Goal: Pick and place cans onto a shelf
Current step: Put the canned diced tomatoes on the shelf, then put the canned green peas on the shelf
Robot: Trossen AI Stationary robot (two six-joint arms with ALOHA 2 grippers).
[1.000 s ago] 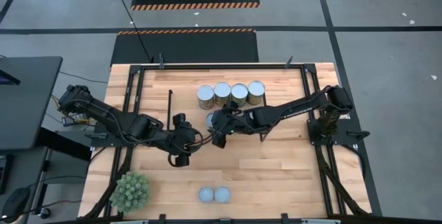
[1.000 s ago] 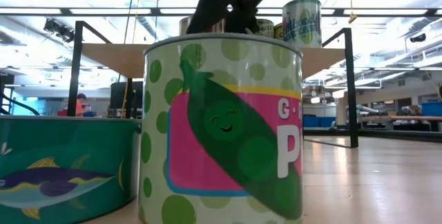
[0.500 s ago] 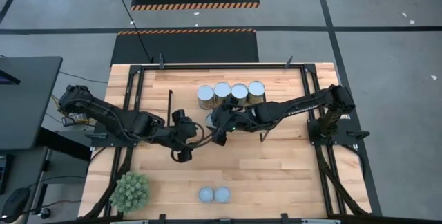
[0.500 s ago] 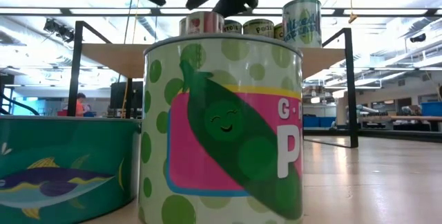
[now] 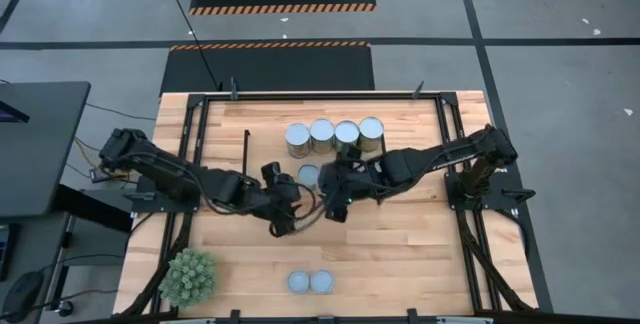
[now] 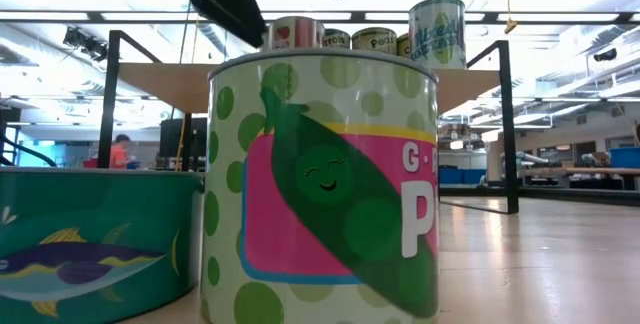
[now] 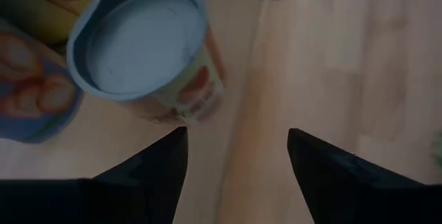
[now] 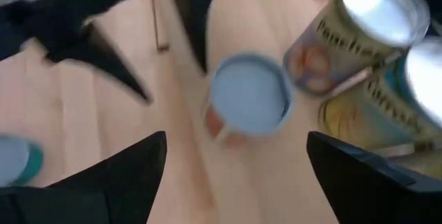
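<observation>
Four silver-topped cans stand in a row at the far edge of the wooden shelf. A smaller grey-blue-topped can stands upright on the shelf in front of them and also shows in the right wrist view and the left wrist view. My left gripper is open and empty, just near-left of this can. My right gripper is open and empty, just to its right. Two more grey-blue-topped cans stand at the table's near edge.
A spiky green plant ball sits at the near left corner. In the low view the two near cans fill the foreground, with the shelf board and its black legs behind. Bare tabletop lies between the shelf and the near cans.
My right gripper has risen and drawn back from the small can toward the table's right and near edges; the can stays standing on the shelf, now uncovered. My left gripper has gone toward the table's right edge, closer to that can.
</observation>
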